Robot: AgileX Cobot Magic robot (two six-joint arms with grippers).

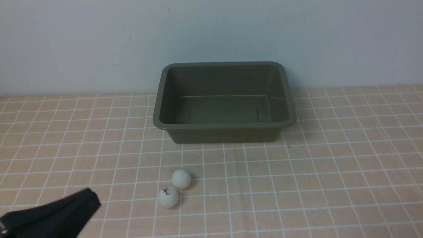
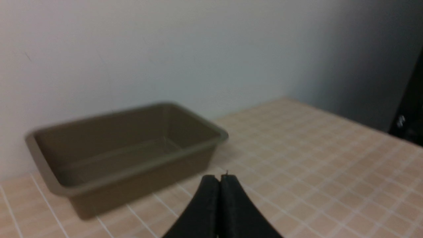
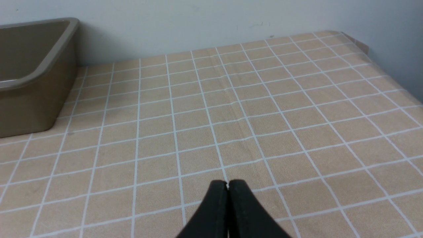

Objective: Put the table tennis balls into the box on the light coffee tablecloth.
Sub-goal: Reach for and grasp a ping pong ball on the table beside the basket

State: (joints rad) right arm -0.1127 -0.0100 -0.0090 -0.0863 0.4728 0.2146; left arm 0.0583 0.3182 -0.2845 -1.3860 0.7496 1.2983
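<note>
- Grippers number two, both black. The left gripper (image 1: 92,197) juts into the front view from the near left corner, over the cloth (image 1: 330,165). In its wrist view its fingers (image 2: 205,205) are pressed together with nothing between them.
- The right gripper (image 3: 228,185) shows in its own wrist view and, in part, at the right edge of the left one. It is likewise closed and empty, over bare cloth, with one end of the box farther off.
- Balls number two, both white, and both lie on the cloth. They are to the right of the left gripper's tip, near it but clearly apart from it.
- The logo ball (image 1: 168,197) is the nearer one and the closer to that gripper, with its dark print facing up.
- The plain ball (image 1: 181,178) sits just behind it and slightly to the right. I cannot tell whether the two touch.
- One box (image 1: 224,135), olive green with a flared rim, stands on the cloth beyond the balls and well apart from them. It is near the middle of the table, and its inside holds nothing.
- One pale wall (image 1: 99,43) rises just behind the box.
</note>
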